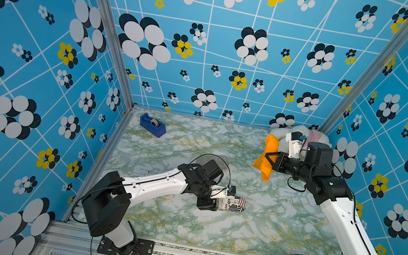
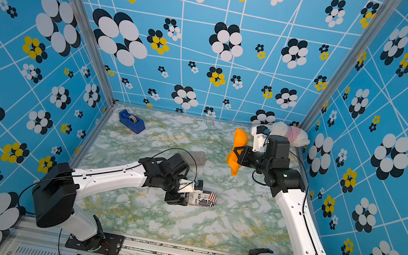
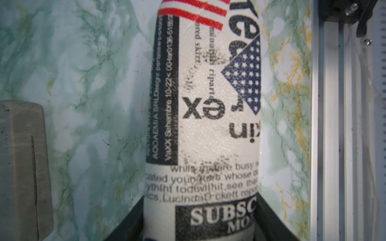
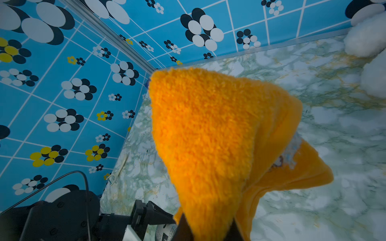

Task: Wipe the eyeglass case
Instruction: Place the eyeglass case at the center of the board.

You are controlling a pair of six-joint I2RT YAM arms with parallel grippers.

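The eyeglass case is a rounded, soft-looking tube printed like a newspaper. It has a pebbly white skin with black headline letters and small text, a black band of fine print down one flank, red stripes at its far end and a navy patch of white stars. It sits low over the middle of the table, a little toward the front edge, lying lengthwise. I cannot tell whether it touches the marbled green top. My left hand is clamped on its near end, a dark finger pressed on each side of it in the left wrist view. Well apart from it, toward the back right, my right hand is pinched tight on a fluffy orange cloth, which is held off the table and droops in folds on both sides of the grip. A white plush toy lies in the back right corner behind that arm, and a blue tape dispenser stands near the back left corner.
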